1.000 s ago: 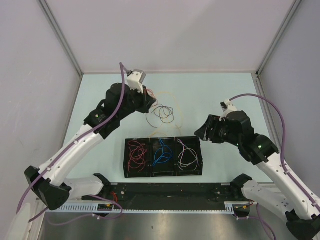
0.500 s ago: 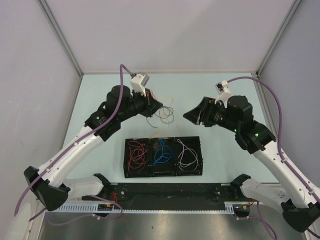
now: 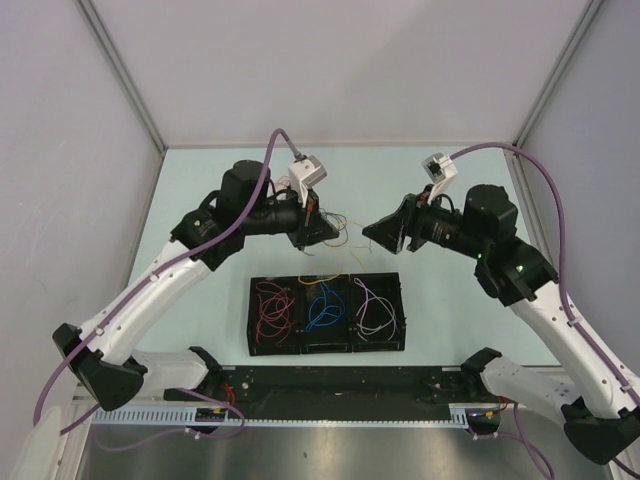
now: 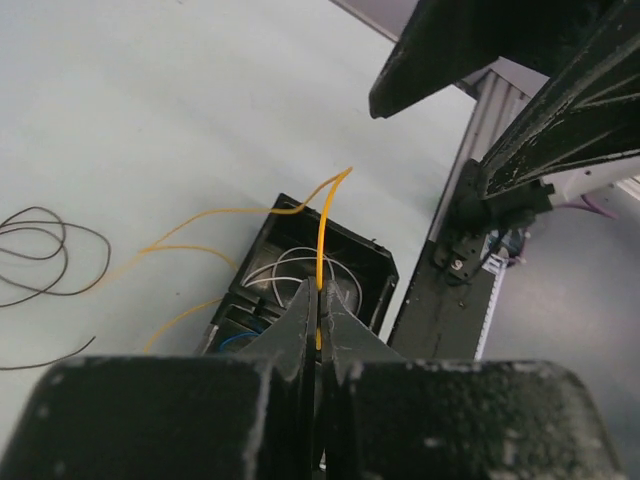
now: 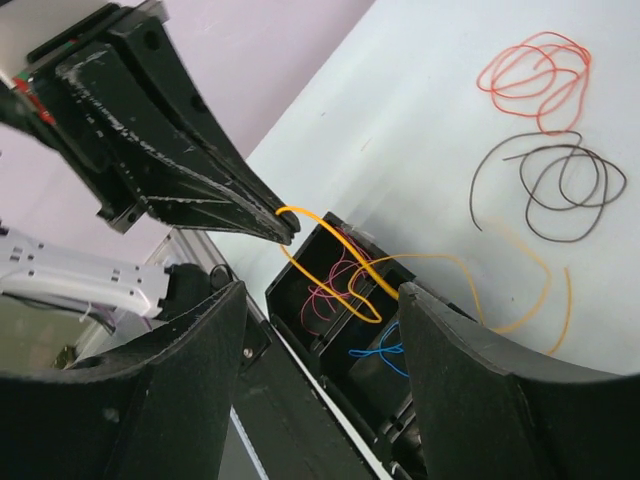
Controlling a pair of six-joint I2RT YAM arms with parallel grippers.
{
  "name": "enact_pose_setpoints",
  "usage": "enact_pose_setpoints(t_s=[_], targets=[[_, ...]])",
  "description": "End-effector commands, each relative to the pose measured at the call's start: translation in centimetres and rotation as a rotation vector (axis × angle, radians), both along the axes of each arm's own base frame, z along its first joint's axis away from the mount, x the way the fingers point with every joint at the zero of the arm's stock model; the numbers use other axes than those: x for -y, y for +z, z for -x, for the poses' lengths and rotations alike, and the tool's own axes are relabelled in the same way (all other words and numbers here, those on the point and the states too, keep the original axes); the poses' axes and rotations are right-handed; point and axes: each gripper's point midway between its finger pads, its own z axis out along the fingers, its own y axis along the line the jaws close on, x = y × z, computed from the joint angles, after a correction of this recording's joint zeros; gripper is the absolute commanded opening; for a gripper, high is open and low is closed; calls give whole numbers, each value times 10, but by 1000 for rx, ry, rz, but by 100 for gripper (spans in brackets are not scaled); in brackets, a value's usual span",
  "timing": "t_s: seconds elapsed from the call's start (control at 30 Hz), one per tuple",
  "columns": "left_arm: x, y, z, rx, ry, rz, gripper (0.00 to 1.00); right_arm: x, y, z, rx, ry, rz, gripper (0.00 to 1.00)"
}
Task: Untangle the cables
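My left gripper [image 3: 337,233] is shut on a yellow cable [image 4: 322,230], held up above the black three-compartment tray [image 3: 250,315]. In the left wrist view the strand runs up from the closed jaws [image 4: 319,305], bends and trails left to the table. My right gripper [image 3: 368,235] is open, close to the left one's tip. In the right wrist view its fingers [image 5: 320,290] straddle the yellow cable [image 5: 440,258] without touching it, and the left gripper [image 5: 290,232] pinches the loop's end. A brown cable [image 5: 555,180] and an orange-red cable [image 5: 535,80] lie loose on the table.
The tray holds a red cable [image 3: 272,305] on the left, a blue one [image 3: 323,307] in the middle and a pinkish-white one [image 3: 375,308] on the right. A black rail [image 3: 340,385] runs along the near edge. Grey walls enclose the table.
My left gripper has moved right and back, carrying the yellow cable toward the tray. My right gripper has moved up and left until its open fingers face the left one.
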Motion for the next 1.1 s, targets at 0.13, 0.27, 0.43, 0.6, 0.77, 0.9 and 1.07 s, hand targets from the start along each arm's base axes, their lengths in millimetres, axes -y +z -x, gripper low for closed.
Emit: enact_pose_setpoints(t_s=[0.13, 0.27, 0.43, 0.6, 0.77, 0.9, 1.07], targets=[[8, 22, 24, 59, -178, 51, 0, 1, 46, 25, 193, 114, -49, 68], [9, 23, 26, 63, -189, 55, 0, -7, 42, 25, 193, 163, -41, 67], [10, 22, 28, 58, -201, 56, 0, -19, 36, 26, 178, 237, -39, 62], [10, 22, 27, 58, -200, 58, 0, -32, 27, 25, 164, 269, -12, 60], [11, 24, 27, 62, -200, 67, 0, -40, 23, 25, 166, 270, 13, 54], [11, 21, 25, 58, -193, 65, 0, -46, 20, 25, 155, 270, 16, 38], [9, 20, 21, 63, -156, 58, 23, -49, 17, 23, 137, 251, 22, 0]])
